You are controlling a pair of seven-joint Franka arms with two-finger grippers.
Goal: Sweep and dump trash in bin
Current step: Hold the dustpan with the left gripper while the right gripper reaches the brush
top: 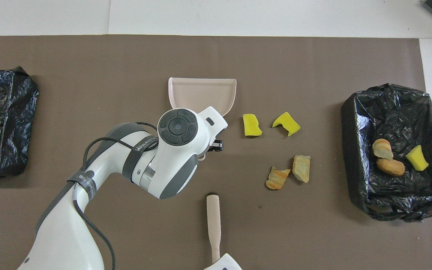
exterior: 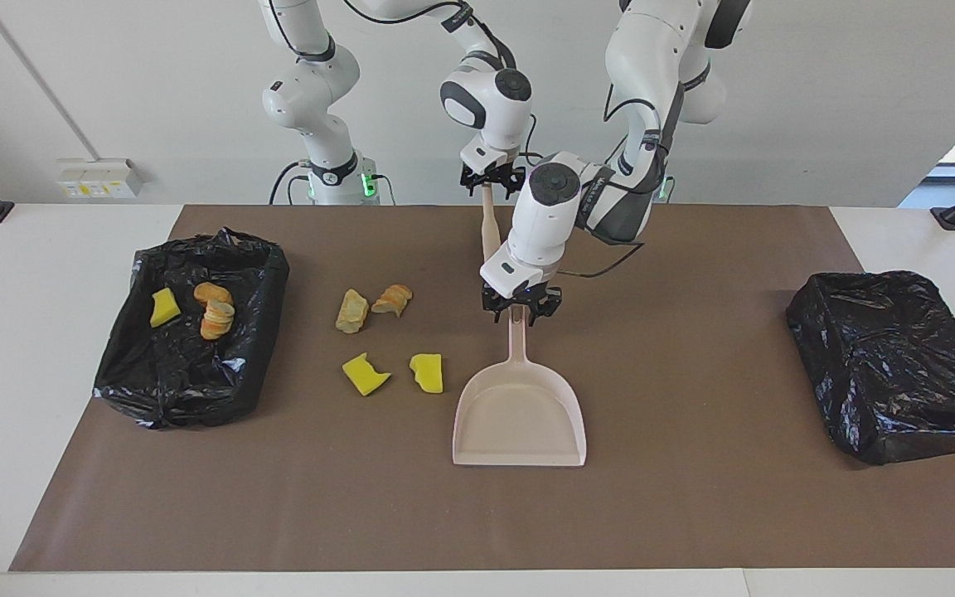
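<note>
Seven small bits of trash show in all. Four lie on the brown mat (exterior: pixel 693 497): two bright yellow spongy bits (exterior: pixel 366 374) (exterior: pixel 427 372) and two tan bits like bread (exterior: pixel 351 311) (exterior: pixel 392 299). They sit beside the left claw (exterior: pixel 516 313), toward the right arm's end of the table, with the yellow ones just beside the pan of the pink dustpan (exterior: pixel 519 414). Three more bits, one yellow (exterior: pixel 164 308) and two like bread (exterior: pixel 213 293) (exterior: pixel 217 319), rest inside the black bin (exterior: pixel 187 373) at the right arm's end, well apart from both claws. One more black bin (exterior: pixel 892 365) sits at the left arm's end. Every bit is much smaller than the dustpan. From its base, the left arm bends down to the middle of the mat, and its claw points down at the thin handle of the dustpan, with a finger on each side of the handle. I cannot tell if the fingers press the handle yet. The dustpan lies flat on the mat with its wide mouth pointing away from the robots. Above it in the facing view, the right claw (exterior: pixel 492 180) hangs low, right at the top end of a pale brush handle (exterior: pixel 490 232). I cannot tell if it grips that handle or not.
</note>
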